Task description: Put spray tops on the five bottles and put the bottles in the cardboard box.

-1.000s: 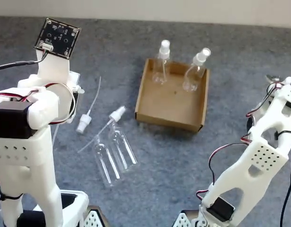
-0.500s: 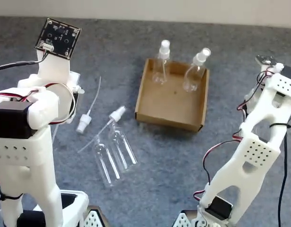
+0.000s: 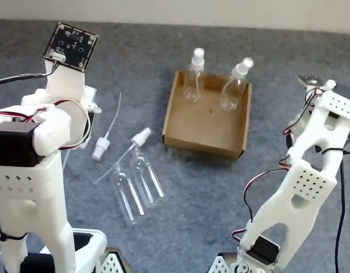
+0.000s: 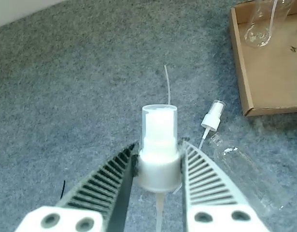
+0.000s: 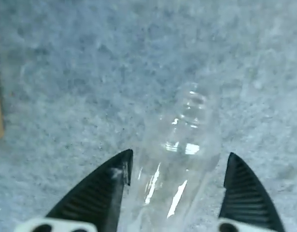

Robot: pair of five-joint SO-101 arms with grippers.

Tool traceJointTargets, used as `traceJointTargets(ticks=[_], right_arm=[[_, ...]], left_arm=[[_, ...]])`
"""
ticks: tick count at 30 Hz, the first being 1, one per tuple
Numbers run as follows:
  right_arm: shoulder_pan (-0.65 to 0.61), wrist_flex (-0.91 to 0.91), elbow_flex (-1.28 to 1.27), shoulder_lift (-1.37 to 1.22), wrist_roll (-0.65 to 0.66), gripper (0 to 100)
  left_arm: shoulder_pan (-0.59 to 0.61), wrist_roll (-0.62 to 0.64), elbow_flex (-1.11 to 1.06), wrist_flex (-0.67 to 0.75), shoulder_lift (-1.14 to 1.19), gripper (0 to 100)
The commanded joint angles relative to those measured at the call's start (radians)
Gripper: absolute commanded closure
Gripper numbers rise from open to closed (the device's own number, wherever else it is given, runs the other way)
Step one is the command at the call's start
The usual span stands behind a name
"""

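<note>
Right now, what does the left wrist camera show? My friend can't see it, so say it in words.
Two ribbed fingers grip a white spray top, held over grey carpet. Beyond it, another spray top lies by the neck of a clear bottle on its side. A corner of the cardboard box holds the bottom of a second bottle.

The room is bright, with a soft, even light and only faint shadows. The cardboard box (image 3: 206,122) lays a narrow dark band on the grey table (image 3: 140,68) along its near wall. The white spray top (image 4: 159,159), pinched between the fingers (image 4: 112,174) of the left gripper (image 4: 159,144), is lit almost to blankness, with a thin dark line at each finger. Between the parted fingers (image 5: 102,191) of the right gripper (image 5: 179,155), white glints streak the clear bottle (image 5: 182,145), and its outline nearly melts into the table.
</note>
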State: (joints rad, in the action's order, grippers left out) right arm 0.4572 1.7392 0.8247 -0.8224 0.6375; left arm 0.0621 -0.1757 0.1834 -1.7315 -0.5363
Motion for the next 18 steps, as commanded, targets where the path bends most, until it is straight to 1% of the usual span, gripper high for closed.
traceJointTargets(ticks=[1, 10, 16, 18], right_arm=[[-0.01, -0.05, 0.002, 0.044, -0.038, 75.2], [-0.022, -0.064, -0.001, 0.038, -0.046, 75.6], [-0.027, -0.056, -0.005, -0.039, -0.046, 75.8], [-0.022, -0.056, -0.004, -0.051, -0.046, 78.5]], left_arm=[[0.01, -0.006, -0.001, -0.006, -0.021, 95], [0.01, -0.006, -0.001, -0.008, -0.021, 95], [0.015, -0.008, -0.001, -0.008, -0.021, 95], [0.015, -0.008, -0.001, -0.008, -0.021, 95]])
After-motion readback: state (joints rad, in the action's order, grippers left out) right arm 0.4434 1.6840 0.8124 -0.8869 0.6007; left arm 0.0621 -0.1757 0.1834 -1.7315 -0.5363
